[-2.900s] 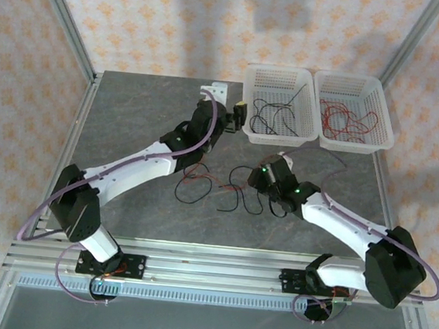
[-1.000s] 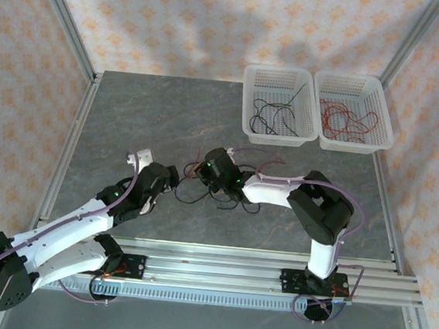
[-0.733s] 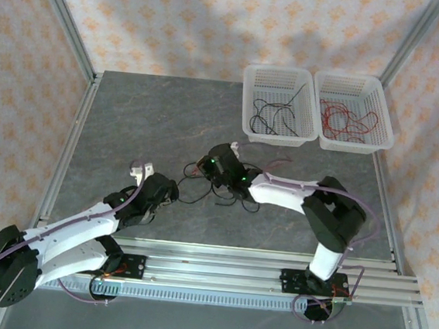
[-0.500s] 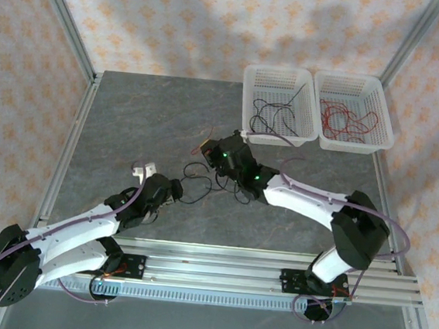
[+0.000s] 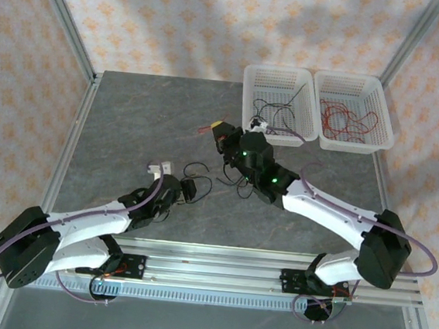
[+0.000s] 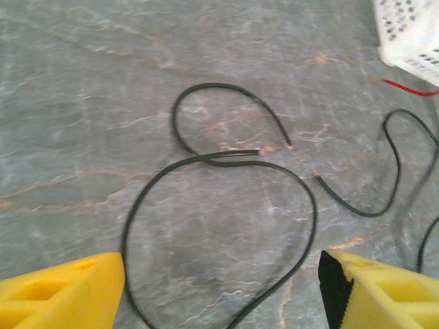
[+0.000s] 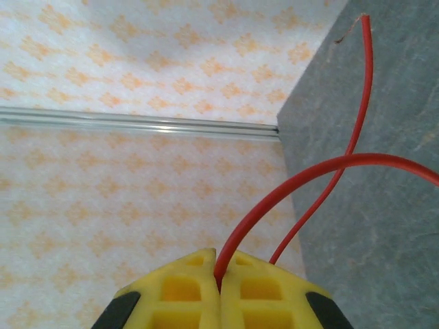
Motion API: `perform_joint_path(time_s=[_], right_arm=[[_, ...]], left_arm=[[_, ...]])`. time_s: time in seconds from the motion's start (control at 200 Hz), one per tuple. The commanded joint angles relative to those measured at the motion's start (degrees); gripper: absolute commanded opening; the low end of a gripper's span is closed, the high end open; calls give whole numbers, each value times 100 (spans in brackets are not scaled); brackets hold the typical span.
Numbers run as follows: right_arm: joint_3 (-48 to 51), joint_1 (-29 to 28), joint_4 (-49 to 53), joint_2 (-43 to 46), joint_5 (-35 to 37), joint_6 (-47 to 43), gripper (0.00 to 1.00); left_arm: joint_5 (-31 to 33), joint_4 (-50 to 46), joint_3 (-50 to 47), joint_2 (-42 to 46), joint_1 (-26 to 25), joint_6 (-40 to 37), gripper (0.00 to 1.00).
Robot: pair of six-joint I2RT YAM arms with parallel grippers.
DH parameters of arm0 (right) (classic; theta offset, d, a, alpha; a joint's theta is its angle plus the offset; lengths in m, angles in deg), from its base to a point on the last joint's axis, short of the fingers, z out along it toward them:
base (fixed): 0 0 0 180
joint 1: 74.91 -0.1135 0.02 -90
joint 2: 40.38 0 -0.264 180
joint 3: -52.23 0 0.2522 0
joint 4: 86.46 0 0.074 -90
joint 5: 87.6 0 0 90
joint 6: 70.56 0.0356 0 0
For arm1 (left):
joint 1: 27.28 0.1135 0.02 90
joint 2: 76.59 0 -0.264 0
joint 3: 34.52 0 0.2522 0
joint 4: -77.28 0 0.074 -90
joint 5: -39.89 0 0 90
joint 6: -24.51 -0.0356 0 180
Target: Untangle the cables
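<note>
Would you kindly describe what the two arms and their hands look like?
The left arm and right arm have white links, black joints and a purple cable alongside. The right arm shows green lights. The left hand and right hand have yellow fingers.

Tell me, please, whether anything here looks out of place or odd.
Nothing looks damaged. Black wires lie looped on the table, outside the left basket that holds others, and the shut right gripper pinches a red wire.
</note>
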Motion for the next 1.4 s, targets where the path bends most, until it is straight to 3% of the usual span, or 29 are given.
perform_joint_path(time_s=[0.0,0.21,0.466,0.661,1.011,1.211,1.392], right_arm=[[-116,-29,-342,182,331,152,0],[-406,-32,-496,317,566,36,0],[-1031,-7,-380,531,1107,-741,0],[-1664,374,-14,638,1243,-1399,0],[-3821,1872,1307,-22,923,-3049,0],[-5012,3151,1969,-915,55,-3574,0],[-5808,4354,2162,-1963,-1084,-3305,0]], left_arm=[[21,595,265,-128,-144,-405,76],[48,793,373,-362,-256,-440,76],[148,642,382,-335,-326,-361,76],[340,334,395,-186,-352,-296,76],[491,-92,373,-123,-345,9,76],[470,-172,406,-97,-347,74,76],[533,-430,478,17,-370,173,76]])
